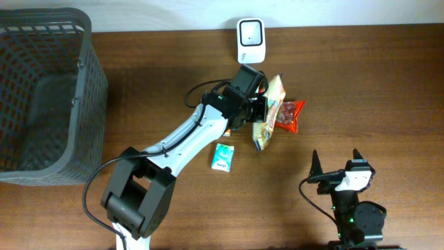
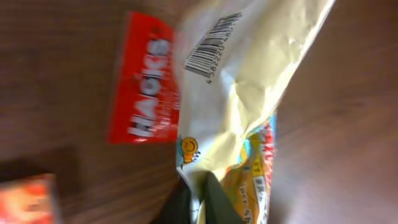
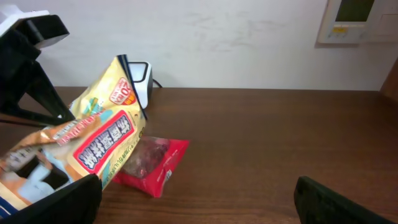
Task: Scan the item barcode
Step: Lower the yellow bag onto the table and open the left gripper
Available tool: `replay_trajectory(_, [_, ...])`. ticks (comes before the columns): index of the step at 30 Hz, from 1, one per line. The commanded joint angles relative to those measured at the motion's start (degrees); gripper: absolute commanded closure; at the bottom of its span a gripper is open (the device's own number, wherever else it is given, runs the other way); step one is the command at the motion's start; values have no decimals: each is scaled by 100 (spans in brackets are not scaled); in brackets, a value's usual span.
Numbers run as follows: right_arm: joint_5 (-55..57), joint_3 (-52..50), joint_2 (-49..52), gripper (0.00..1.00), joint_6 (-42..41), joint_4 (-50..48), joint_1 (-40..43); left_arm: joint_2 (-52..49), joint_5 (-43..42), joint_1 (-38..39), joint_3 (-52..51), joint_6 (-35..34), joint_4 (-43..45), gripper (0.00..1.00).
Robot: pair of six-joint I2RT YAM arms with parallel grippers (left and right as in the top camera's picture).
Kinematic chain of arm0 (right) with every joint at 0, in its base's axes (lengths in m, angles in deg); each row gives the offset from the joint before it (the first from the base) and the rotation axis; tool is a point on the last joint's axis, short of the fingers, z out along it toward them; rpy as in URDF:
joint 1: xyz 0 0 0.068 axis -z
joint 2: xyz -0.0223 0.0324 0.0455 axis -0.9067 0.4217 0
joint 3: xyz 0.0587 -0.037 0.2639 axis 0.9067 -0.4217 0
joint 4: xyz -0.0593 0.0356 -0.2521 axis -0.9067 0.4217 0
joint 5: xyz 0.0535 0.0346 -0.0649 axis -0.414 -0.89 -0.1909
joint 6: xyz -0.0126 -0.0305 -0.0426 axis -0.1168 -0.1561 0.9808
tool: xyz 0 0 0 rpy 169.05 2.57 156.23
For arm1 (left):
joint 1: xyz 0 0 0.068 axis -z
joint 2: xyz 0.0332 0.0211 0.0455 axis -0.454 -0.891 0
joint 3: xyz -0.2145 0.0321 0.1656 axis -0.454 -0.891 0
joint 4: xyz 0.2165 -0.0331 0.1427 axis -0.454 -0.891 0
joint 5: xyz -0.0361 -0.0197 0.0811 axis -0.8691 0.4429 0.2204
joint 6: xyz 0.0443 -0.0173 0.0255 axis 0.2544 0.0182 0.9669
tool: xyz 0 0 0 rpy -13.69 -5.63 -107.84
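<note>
Snack bag point(image 1: 275, 90) pinched at one edge by left gripper point(image 1: 258, 111), fingers nearly closed. Held up just near of scanner point(image 1: 250, 38), probably to present barcode point(image 2: 211, 45). Right gripper point(image 1: 336, 168) wide, empty, near-right.

The worktop point(image 1: 374, 76) lies bare along its right side, and across the front between the base of the left arm point(image 1: 187, 135) and the right tool point(image 1: 336, 158), so a tool can pass there. The grey basket point(image 1: 41, 90) blocks the left end. The left arm slants across the middle. In front of the scanner point(image 1: 250, 40), the yellow snack bag point(image 1: 267, 118), the red packet point(image 1: 290, 114) touching it and a small teal packet point(image 1: 223, 157) nearby crowd the way.
</note>
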Motion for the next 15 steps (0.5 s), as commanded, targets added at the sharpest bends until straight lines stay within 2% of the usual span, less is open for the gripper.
replay_trajectory(1, [35,-37,-15,2,39,35,-37,190,640,-98,-52,407,-68,86])
replay_trajectory(10, [35,-37,-15,2,39,35,-37,1322,1784,-389,-52,531,-424,83])
replay_trajectory(12, [35,-37,-15,2,39,35,-37,1685,2229,-404,-52,531,-621,79])
replay_trajectory(15, [35,-37,-15,2,39,35,-37,2138,2859,-404,-52,531,-979,69])
